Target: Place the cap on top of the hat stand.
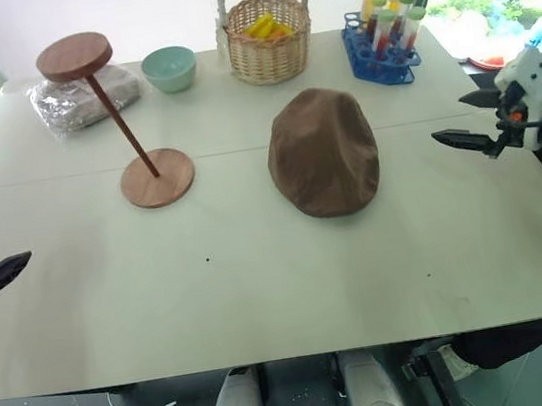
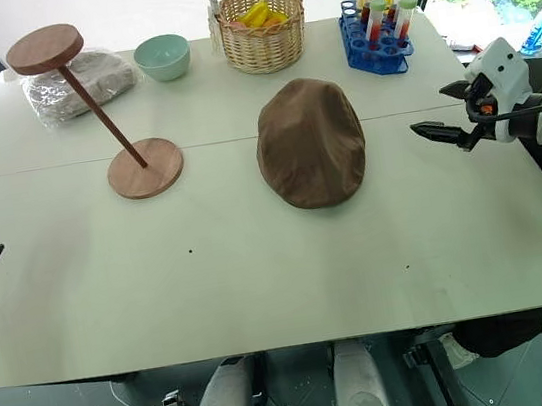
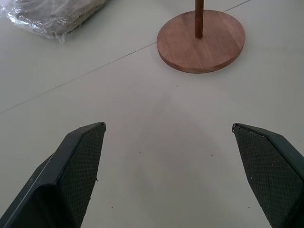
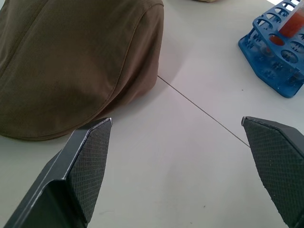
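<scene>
A: Cap (image 1: 322, 151) is lying flat on the table (image 1: 262, 285), near the middle. See it?

B: Yes. It is sitting dome up, with its long way running from the far side of the table toward the robot. Nothing is holding it.

A: Which arm is closer?

B: The right gripper (image 1: 472, 120) is. It is hanging just past the cap's right edge, a little above the table, and pointing in toward the cap. Its fingers are spread wide with nothing between them.

A: And the left gripper (image 3: 168, 166)?

B: It is waiting far off at the left edge of the table. Its fingers are spread wide too, and holding nothing. It is looking toward the stand (image 1: 119, 123).

A: Where is the stand?

B: It is standing to the left of the cap, well apart from it. Its rod is upright, so the small round top is sitting right above the base. The top is bare.

A: So what am I guessing comes next?

B: I am thinking the right gripper is going to slide in sideways and pinch the cap's near edge.

A: What else is sitting there?

B: A basket (image 1: 269, 38), a green bowl (image 1: 169, 68), a blue rack (image 1: 381, 51) of tubes and a plastic bag (image 1: 84, 96) are lining the back. The table is pale and smooth, and big bright windows are showing behind it
</scene>
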`<control>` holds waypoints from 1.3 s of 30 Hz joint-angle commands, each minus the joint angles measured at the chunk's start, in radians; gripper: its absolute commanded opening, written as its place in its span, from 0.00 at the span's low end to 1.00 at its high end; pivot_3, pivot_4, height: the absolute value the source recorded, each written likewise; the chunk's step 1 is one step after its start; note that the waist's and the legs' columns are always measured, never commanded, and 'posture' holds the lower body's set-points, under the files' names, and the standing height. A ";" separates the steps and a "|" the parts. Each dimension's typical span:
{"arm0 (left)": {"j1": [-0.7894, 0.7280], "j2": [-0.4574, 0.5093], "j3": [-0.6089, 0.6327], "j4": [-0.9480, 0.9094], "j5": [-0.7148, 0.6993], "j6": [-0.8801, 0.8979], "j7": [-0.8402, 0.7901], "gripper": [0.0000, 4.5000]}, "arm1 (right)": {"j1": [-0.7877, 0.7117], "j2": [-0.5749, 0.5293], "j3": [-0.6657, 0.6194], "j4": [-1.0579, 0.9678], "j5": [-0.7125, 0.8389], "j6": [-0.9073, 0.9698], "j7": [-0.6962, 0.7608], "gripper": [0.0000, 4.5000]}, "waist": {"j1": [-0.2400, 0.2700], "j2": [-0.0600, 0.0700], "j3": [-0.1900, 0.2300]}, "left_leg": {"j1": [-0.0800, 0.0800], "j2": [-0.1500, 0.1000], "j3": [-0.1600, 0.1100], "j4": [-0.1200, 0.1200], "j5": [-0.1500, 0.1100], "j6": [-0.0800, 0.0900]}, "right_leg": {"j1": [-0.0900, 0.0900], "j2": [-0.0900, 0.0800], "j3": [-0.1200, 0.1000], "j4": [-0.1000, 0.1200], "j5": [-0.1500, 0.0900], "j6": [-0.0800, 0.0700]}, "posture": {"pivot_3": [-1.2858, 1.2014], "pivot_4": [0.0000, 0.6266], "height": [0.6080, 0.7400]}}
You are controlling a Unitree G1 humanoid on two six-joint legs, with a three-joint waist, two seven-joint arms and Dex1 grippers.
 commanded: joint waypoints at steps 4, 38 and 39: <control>-0.044 0.000 -0.009 0.006 -0.021 -0.007 0.000 0.99 | -0.040 -0.047 -0.027 0.003 0.000 -0.028 0.015 1.00 | 0.000 0.000 0.000 | 0.000 0.000 0.000 0.001 0.000 0.000 | 0.000 0.000 0.000 0.001 0.000 0.000 | 0.52 0.24 1.00; -0.213 0.123 -0.145 -0.219 -0.272 0.236 -0.188 0.99 | -0.013 -0.062 0.019 -0.215 -0.038 -0.097 0.039 1.00 | 0.002 0.000 0.000 | 0.002 0.001 0.002 0.009 0.000 0.000 | 0.001 0.000 0.002 0.012 0.000 0.000 | 0.52 0.24 1.00; -0.234 0.133 -0.167 -0.236 -0.294 0.254 -0.200 0.99 | 0.010 -0.063 0.018 -0.267 -0.037 -0.092 0.034 1.00 | 0.001 0.000 0.000 | 0.002 0.001 0.002 0.009 0.000 0.000 | 0.001 0.000 0.002 0.013 -0.001 0.001 | 0.52 0.24 1.00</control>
